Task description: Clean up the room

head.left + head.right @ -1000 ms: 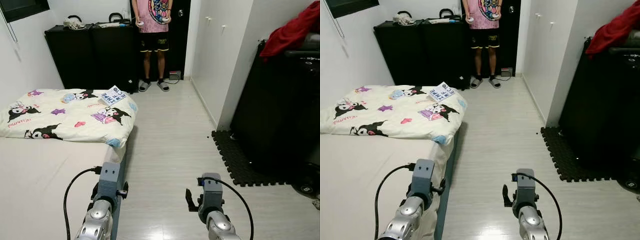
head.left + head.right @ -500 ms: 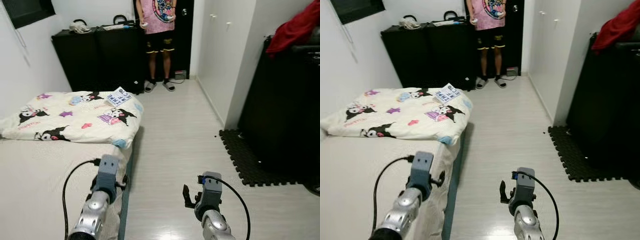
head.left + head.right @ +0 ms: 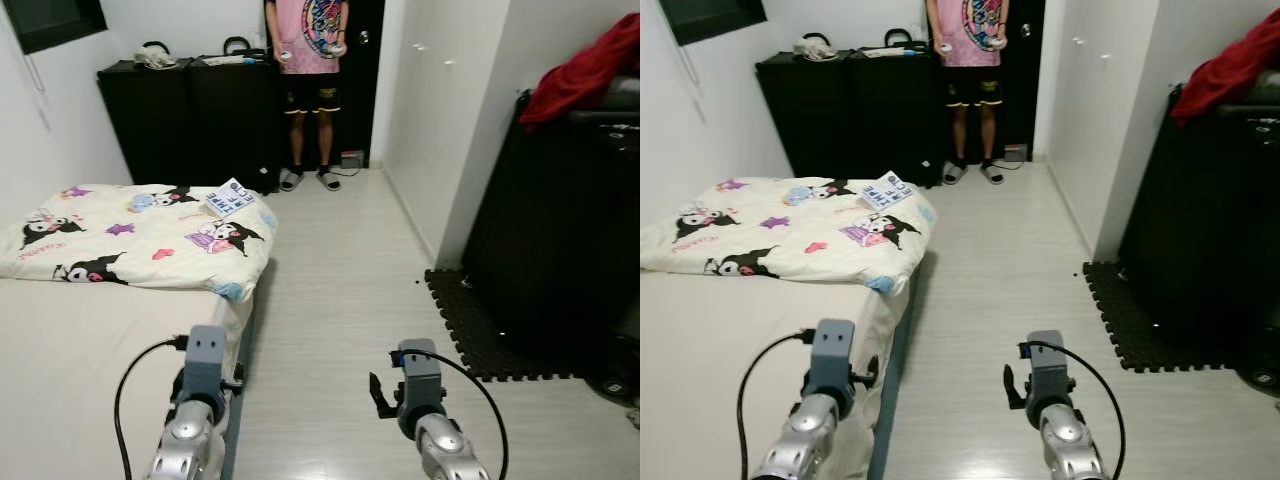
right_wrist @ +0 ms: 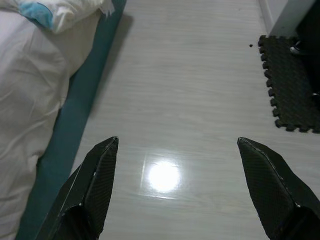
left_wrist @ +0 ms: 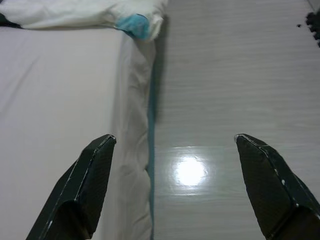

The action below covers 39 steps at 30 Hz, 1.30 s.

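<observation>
left end effector (image 5: 172,187) spread, right end effector (image 4: 177,187) spread

Blue lettering is printed on a white card (image 3: 228,197) lying on the patterned blanket (image 3: 140,232); the words can only partly be read.

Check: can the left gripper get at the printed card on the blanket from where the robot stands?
Probably not yet. The card lies at the far end of the blanket, well beyond the left gripper, which is open and empty over the bed's near edge. Nothing blocks the path.
</observation>
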{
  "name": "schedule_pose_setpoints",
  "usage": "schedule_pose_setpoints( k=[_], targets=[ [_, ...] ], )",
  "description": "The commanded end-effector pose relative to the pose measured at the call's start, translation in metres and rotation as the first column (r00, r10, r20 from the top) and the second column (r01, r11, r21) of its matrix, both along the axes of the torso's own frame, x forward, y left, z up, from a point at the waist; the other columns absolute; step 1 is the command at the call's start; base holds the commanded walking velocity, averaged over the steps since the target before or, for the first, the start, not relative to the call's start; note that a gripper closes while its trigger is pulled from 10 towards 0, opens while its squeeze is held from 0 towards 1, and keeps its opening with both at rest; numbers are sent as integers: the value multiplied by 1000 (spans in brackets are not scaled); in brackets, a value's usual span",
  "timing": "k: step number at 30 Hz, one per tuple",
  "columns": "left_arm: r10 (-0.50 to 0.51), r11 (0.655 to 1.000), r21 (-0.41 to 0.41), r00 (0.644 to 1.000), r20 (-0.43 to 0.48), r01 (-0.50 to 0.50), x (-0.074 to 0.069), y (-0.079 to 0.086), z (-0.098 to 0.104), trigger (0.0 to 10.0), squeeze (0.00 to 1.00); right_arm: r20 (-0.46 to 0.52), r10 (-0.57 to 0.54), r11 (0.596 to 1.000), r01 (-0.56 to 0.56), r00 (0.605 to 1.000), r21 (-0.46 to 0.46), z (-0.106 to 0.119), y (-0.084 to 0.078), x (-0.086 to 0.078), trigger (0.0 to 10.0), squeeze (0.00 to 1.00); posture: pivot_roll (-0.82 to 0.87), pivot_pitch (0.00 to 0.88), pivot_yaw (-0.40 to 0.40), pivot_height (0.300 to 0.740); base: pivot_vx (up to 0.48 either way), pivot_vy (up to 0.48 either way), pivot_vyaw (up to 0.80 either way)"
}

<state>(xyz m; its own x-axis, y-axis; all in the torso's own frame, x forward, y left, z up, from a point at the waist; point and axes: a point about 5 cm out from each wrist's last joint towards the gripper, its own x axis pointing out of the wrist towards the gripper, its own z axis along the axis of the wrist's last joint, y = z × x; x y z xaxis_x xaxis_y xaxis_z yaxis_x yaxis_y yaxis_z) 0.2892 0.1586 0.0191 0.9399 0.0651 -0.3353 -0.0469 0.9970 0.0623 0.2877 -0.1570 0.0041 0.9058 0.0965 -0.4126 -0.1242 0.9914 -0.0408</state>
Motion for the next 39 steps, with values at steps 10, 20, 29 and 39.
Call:
schedule_pose_setpoints(
  k=[10,20,29,39],
  targets=[
    [-55,998,24,998,-6,55,8,2,3,10000,0,-98,314,949,-309,944,65,27,26,33,10000,0,-52,31,5,740,0,0,0],
    [-68,996,53,998,3,68,11,7,9,10000,0,-275,353,924,-380,894,-49,9,9,19,10000,0,-27,61,56,740,0,0,0],
    [-49,998,48,999,-22,50,2,9,-1,10000,0,-26,4,998,-3,1000,55,16,-9,13,10000,0,-37,35,45,740,0,0,0],
    [-81,996,30,997,-3,81,-1,-5,-1,10000,0,7,-97,989,95,995,113,-2,6,-6,10000,0,-17,42,33,740,0,0,0]
  ],
)
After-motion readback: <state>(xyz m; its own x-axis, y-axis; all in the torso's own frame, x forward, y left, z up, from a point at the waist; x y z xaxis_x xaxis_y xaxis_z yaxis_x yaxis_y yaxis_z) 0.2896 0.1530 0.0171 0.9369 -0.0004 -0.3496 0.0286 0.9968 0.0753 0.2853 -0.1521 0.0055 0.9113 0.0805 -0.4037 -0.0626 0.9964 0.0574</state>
